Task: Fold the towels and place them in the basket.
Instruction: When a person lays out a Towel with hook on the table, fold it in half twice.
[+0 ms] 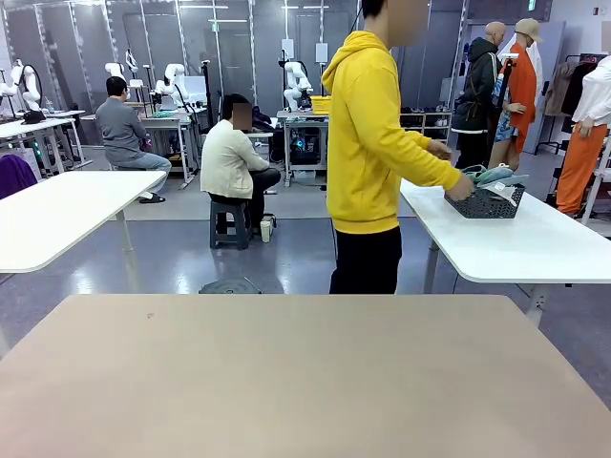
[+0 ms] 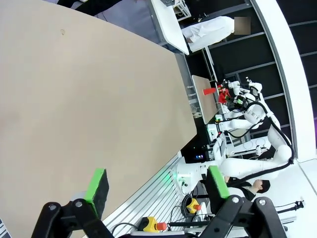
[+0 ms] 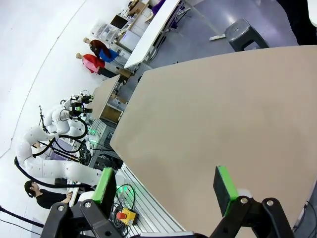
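Observation:
A person in a yellow hoodie (image 1: 368,143) stands beyond the far edge of my table with a hand on the dark grey mesh basket (image 1: 485,202), which sits on a white side table (image 1: 535,243) at the right. Greenish and pale towels (image 1: 492,176) lie bunched in the basket's top. My left gripper (image 2: 157,184) stands open over the near edge of the beige table (image 2: 89,99), nothing between its green pads. My right gripper (image 3: 168,187) is open too, above the table's (image 3: 223,114) near edge, holding nothing.
The beige table (image 1: 286,372) in front of me is bare. Another white table (image 1: 57,215) stands at the left. Beyond the person, seated people and a grey stool (image 1: 232,222) occupy the floor. An emergency-stop box (image 2: 151,225) lies below the table edge.

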{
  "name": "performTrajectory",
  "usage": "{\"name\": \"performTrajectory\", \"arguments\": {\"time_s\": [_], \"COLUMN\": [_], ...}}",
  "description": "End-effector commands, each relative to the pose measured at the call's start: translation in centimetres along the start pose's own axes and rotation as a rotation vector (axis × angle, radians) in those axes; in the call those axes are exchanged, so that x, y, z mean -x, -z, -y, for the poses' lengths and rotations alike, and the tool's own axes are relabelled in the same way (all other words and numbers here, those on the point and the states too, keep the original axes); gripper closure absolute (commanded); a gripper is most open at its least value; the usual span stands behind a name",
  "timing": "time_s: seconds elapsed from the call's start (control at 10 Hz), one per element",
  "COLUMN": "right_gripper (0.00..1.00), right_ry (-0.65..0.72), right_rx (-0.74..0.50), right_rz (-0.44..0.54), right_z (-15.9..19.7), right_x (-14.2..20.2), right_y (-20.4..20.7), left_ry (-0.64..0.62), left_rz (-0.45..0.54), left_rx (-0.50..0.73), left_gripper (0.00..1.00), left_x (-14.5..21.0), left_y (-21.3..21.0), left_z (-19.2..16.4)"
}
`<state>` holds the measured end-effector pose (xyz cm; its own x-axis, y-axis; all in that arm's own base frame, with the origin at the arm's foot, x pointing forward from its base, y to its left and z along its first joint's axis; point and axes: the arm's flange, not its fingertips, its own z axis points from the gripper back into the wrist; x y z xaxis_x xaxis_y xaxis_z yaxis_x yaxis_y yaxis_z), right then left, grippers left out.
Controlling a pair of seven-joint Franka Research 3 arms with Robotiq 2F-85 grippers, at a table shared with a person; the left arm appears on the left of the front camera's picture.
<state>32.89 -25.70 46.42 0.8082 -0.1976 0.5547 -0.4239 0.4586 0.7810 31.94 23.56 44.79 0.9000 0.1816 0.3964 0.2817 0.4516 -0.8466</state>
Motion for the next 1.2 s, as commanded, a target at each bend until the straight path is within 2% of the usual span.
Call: {"name": "performTrajectory", "arguments": {"time_s": [0.0, 1.1], "right_gripper": [0.0, 0.0], "right_ry": [-0.004, -0.004], "right_rx": [-0.006, -0.006], "right_rz": [-0.002, -0.002], "right_z": [0.03, 0.03], "right_x": [0.02, 0.02], "right_y": [-0.14, -0.14], "left_ry": [0.011, 0.011], "left_rz": [0.006, 0.006], "left_rx": [-0.006, -0.006], "left_gripper": [0.0, 0.0], "left_x": [-0.14, -0.14], "left_y": [-0.07, -0.07], "left_z": [-0.12, -0.12]}}
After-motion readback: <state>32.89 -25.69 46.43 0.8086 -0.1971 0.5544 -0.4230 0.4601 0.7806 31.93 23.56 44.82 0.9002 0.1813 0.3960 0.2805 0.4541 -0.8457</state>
